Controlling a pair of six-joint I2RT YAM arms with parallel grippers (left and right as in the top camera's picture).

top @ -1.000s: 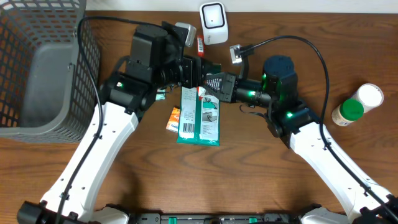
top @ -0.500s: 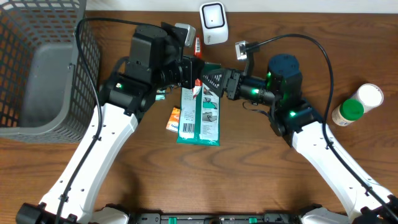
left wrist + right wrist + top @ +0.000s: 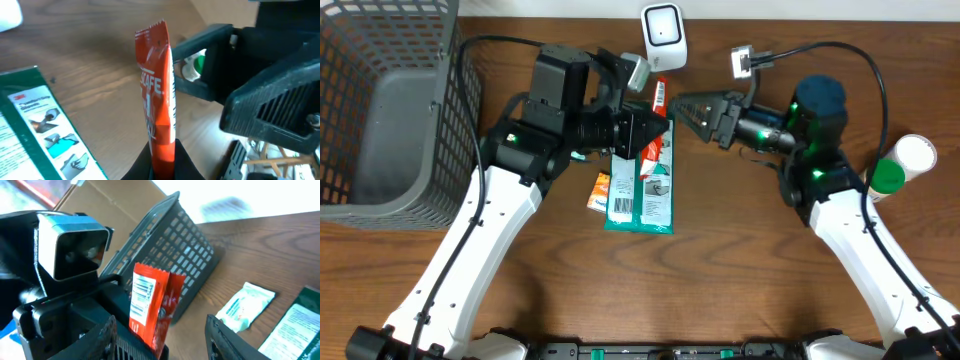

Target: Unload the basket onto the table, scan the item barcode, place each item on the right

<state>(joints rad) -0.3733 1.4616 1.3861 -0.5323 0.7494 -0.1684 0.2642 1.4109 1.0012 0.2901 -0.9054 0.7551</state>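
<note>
Left gripper [image 3: 650,130]: clenched on the middle of the red packet [image 3: 659,97], its two fingers pinching the foil flat between them; in the left wrist view the packet [image 3: 157,100] rises upright out of the closed fingertips
Right gripper [image 3: 682,103]: released, fingers spread in a V and holding nothing, to the right of the packet and apart from it, pointing toward it
Red packet: off the table [image 3: 740,280], held in the air over the top end of the green pack [image 3: 640,190], near the scanner [image 3: 662,35] and in front of it
Barcode [image 3: 141,292]: a white striped panel on the packet's face, seen plainly in the right wrist view, where the packet [image 3: 150,307] stands in front of the basket
Scanner: white unit at the far edge of the table, standing alone
Green pack: lying flat on the wood, a small orange sachet [image 3: 600,190] just beside its left edge
Wire basket [image 3: 380,60]: grey, at the far left corner
Bottles: a green-capped one [image 3: 887,178] and a white-lidded one [image 3: 917,152], side by side at the right edge
</note>
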